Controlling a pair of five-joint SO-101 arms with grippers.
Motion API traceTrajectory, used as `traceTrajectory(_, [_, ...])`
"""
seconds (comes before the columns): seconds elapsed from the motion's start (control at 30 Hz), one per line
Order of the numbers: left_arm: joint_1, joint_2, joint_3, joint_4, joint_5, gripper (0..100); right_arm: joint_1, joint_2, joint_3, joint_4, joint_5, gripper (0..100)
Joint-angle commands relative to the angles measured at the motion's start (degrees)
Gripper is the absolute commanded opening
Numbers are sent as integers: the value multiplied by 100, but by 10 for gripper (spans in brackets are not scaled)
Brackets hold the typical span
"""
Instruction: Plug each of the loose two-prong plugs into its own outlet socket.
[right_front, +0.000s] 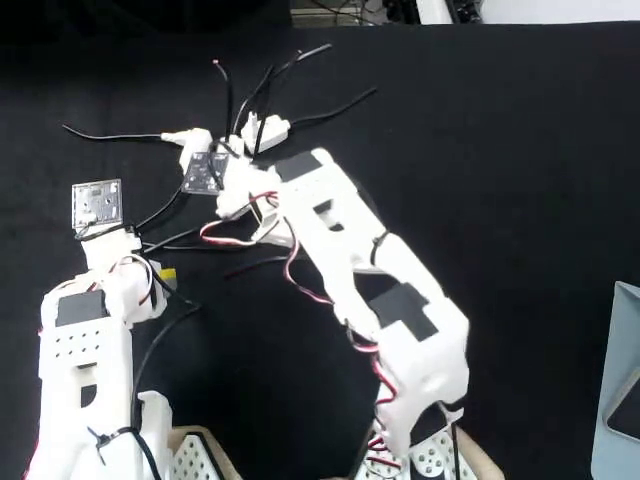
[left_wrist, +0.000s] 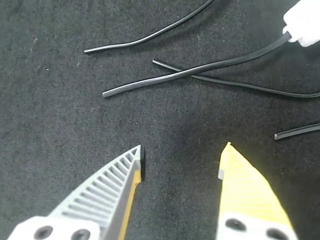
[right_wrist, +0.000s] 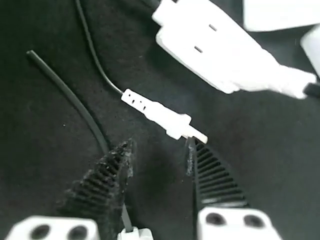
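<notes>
Right jaws, open on an outstretched arm, face one slim white two-prong plug near one white socket block; left jaws gape over four black wires.

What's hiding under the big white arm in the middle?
A black cable slips under the right arm, lying on the black cloth. Where the cable goes beneath the arm is covered.

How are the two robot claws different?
The left gripper has one grey ribbed finger and one yellow; the right gripper has two black ones. The left hangs over bare black cloth, the right beside a small white plug. Both are open.
</notes>
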Motion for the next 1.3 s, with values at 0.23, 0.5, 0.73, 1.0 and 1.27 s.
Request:
traceTrajectory(0.23, [-4, -97, -40, -97, -88, 254, -18, 505, -752, 18, 756, 214])
traceTrajectory(0.5, [-13, -97, -31, -97, -88, 254, -53, 945, -963, 53, 800, 208])
traceTrajectory(0.73, [-4, -97, 13, -105, -97, 254, -79, 936, -927, 70, 800, 43])
traceTrajectory(1.0, [-4, -97, 13, -105, -97, 254, -53, 655, -910, 712, 765, 11])
traceTrajectory(1.27, [-4, -97, 13, -105, -97, 254, -97, -690, -198, 1530, -404, 11])
